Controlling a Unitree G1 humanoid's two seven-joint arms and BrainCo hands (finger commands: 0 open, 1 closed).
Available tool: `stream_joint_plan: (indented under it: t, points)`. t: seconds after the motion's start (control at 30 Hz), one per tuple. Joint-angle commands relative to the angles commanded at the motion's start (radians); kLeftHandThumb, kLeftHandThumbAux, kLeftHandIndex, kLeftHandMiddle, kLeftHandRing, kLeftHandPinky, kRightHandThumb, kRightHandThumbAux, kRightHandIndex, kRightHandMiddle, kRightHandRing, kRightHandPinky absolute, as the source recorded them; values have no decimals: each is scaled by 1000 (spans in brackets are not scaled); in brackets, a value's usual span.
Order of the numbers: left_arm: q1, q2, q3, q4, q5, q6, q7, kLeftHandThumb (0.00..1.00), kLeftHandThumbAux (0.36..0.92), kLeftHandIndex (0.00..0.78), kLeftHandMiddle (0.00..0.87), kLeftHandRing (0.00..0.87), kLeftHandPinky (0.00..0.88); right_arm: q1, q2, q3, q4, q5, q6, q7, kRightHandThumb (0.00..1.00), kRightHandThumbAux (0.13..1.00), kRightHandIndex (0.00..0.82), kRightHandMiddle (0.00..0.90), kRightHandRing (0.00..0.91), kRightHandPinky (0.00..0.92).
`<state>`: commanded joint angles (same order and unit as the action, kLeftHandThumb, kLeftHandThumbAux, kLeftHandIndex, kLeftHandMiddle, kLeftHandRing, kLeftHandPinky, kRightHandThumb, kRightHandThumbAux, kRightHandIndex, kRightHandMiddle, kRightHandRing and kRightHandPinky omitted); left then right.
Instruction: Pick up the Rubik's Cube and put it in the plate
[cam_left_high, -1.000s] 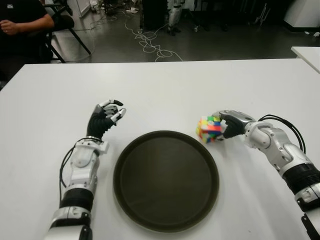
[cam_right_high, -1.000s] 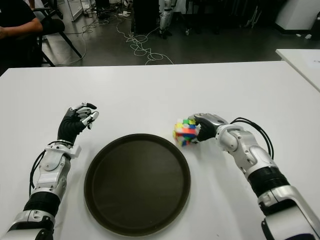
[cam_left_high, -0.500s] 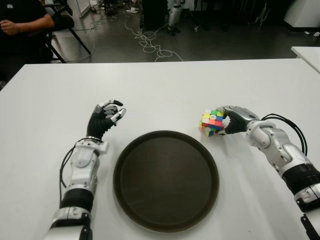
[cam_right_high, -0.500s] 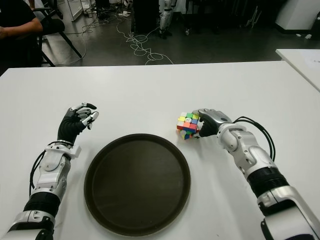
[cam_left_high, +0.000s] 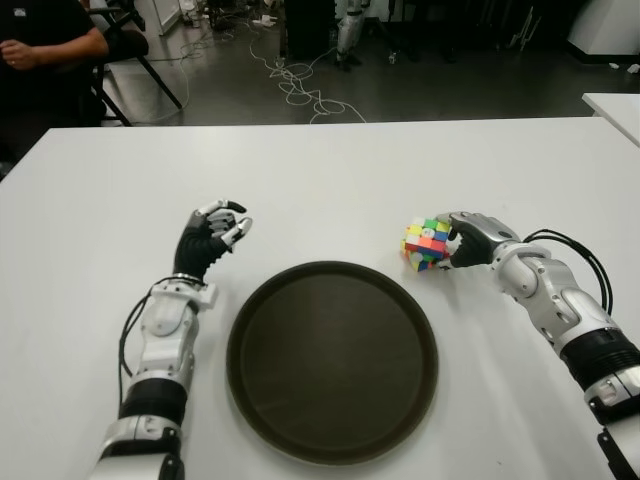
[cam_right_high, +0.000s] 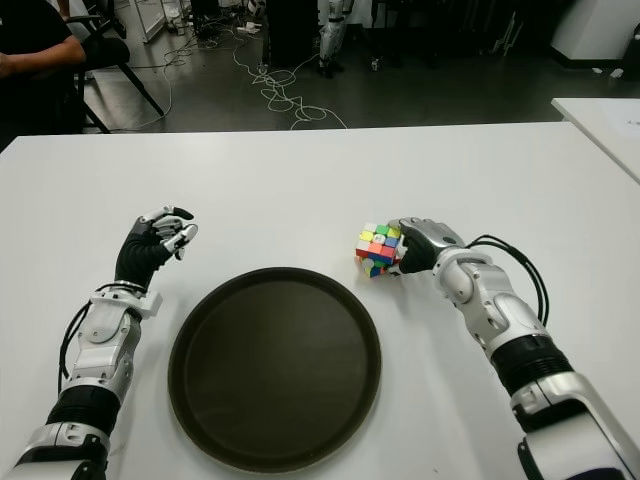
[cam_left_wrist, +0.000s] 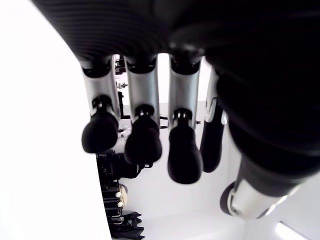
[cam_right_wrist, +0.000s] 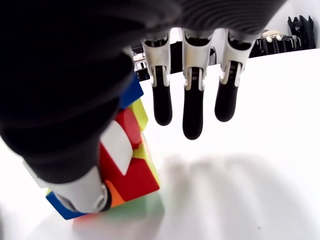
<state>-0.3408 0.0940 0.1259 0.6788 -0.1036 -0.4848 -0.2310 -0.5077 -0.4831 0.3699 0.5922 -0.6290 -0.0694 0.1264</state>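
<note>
The white bench (cam_left_high: 330, 170) carries a round dark plate (cam_left_high: 332, 360) near its front edge, with nothing lying in it. Beyond the far edge the floor shows loose cables (cam_left_high: 300, 85), and a seated person (cam_left_high: 45, 50) is at the far left corner.

The Rubik's Cube (cam_left_high: 425, 244) sits just past the plate's right rim, apart from it and tilted on a corner. The right hand (cam_left_high: 470, 240) is against the cube's right side. Nothing stands between the cube and the plate. The left hand (cam_left_high: 210, 238) shows to the left of the plate, fingers loosely curled around nothing.

A second ago the cube was closer to the plate's rim, with the right hand wrapped about it; half a second ago it had moved away from the rim, and it has shifted only a little since. The left hand has not moved.

The right wrist view shows what the eye views cannot: the thumb (cam_right_wrist: 75, 170) presses on the cube's near face while three fingers (cam_right_wrist: 192, 107) hang straight and clear of it, so the hand holds the cube between thumb and index finger. The left wrist view shows its fingertips (cam_left_wrist: 142, 145) bent over empty space.
</note>
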Motion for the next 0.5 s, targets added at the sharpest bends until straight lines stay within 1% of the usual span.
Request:
stream_joint_plan:
  t: [0.17, 0.5]
  points:
    - [-4, 0, 0, 7, -1, -6, 0, 689, 717, 435, 764, 767, 740, -9, 3, 4, 19, -3, -1, -2, 690, 739, 408, 409, 416, 307]
    - [-8, 0, 2, 18, -6, -16, -6, 689, 718, 435, 763, 767, 741, -4, 10, -2, 16, 0, 10, -21, 690, 740, 408, 402, 418, 330]
